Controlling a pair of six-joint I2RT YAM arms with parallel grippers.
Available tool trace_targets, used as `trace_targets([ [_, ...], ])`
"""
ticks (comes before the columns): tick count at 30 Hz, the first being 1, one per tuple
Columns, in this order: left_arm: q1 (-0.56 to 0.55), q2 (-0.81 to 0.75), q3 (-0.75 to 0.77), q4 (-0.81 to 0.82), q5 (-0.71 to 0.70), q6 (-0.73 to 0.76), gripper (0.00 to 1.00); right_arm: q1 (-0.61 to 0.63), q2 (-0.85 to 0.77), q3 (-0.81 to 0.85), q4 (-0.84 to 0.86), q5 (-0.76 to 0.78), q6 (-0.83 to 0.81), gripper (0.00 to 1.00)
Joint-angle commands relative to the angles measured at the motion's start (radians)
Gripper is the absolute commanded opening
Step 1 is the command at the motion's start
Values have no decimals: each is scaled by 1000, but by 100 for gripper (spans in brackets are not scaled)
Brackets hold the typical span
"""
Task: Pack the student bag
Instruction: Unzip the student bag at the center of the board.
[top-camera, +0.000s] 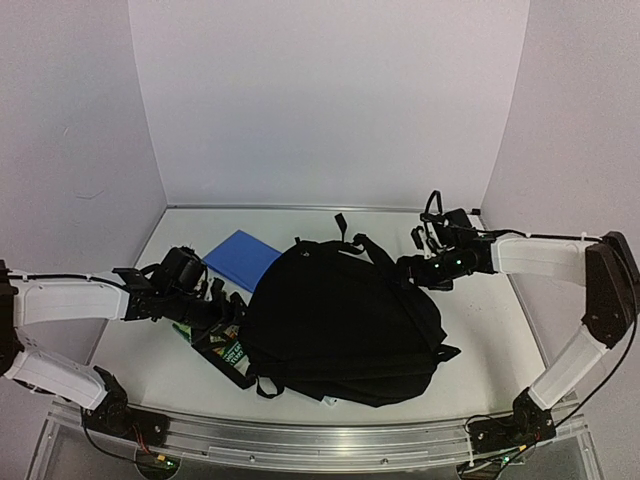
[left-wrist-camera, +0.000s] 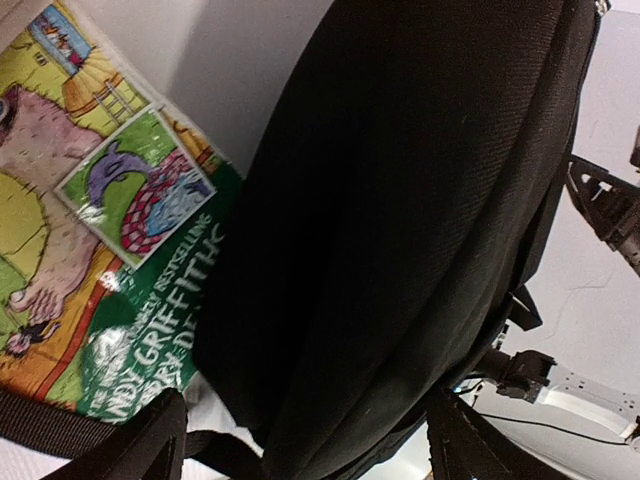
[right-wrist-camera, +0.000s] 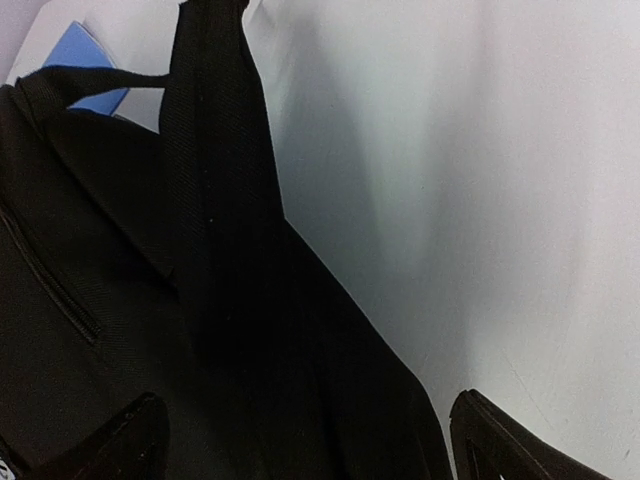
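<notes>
Black student bag (top-camera: 340, 320) on white table (top-camera: 490, 310), left jaws and right jaws spread wide beside it.

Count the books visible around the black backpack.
2. A plain blue book lies behind the backpack's left side; a colourful illustrated book pokes out from under its left edge. Others may be hidden.

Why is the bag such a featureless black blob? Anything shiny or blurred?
Top view: the student bag soaks up light, folds lost; the front rail bows from the lens. Left wrist view: sharp weave, glare spot on the glossy book. Right wrist view: soft shadow on the table.
</notes>
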Motion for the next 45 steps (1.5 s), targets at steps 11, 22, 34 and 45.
trace_targets([
  [11,-15,172,60,331,12,-30,0,-5,14,-47,47,-65,-13,15],
  [22,72,318,599,53,-10,304,0,-5,-269,-94,8,-70,174,0],
  [34,181,695,972,24,106,464,0,-4,-402,-305,1,-63,297,0],
  [45,181,824,1073,-21,51,528,48,-3,-431,-267,-68,42,273,77],
])
